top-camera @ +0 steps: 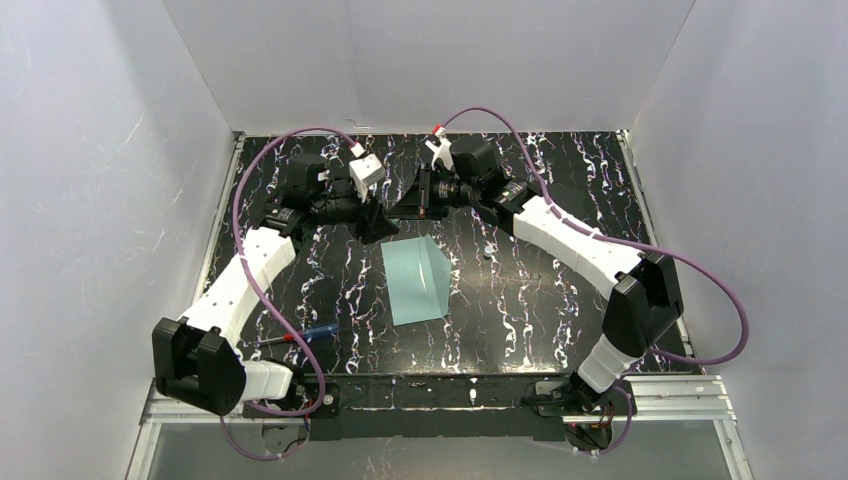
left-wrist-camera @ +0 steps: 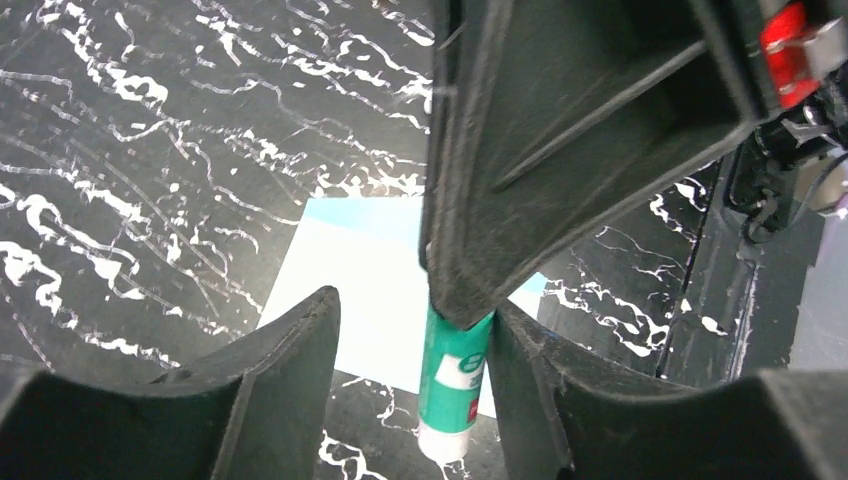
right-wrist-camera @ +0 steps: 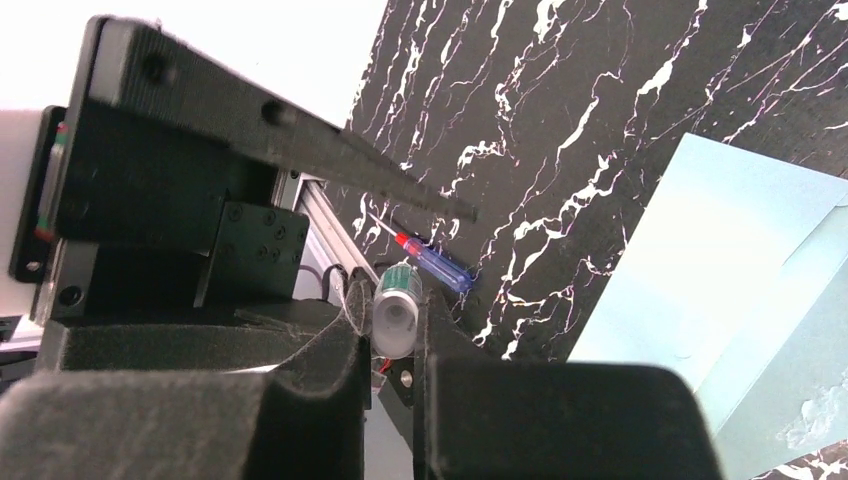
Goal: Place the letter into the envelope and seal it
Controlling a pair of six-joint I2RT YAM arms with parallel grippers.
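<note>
Envelope [top-camera: 415, 285], pale teal, flat on the black white-veined table [top-camera: 540, 300], about mid-table, long side running near to far, a slanted fold line across its right part. Touched by neither gripper.

Just beyond its far edge, raised above the tabletop: a glue stick [left-wrist-camera: 455, 385], green and white, at the spot where the two grippers meet.

Right gripper [right-wrist-camera: 395, 335] reaching in from the right, jaws closed on the glue stick, one finger pressed to each side of the round end seen from the right wrist.

Left gripper [left-wrist-camera: 412, 303] reaching in from the left, jaws parted. From the left wrist, stick against one finger only, open gap to the other, envelope visible on the table through that gap. One finger [left-wrist-camera: 560, 150] of the right gripper over the stick's upper part in that same view.

Off to the near left, well apart from the envelope: a small screwdriver [top-camera: 305, 336], blue handle and red collar, flat on the table beside the left arm.
</note>
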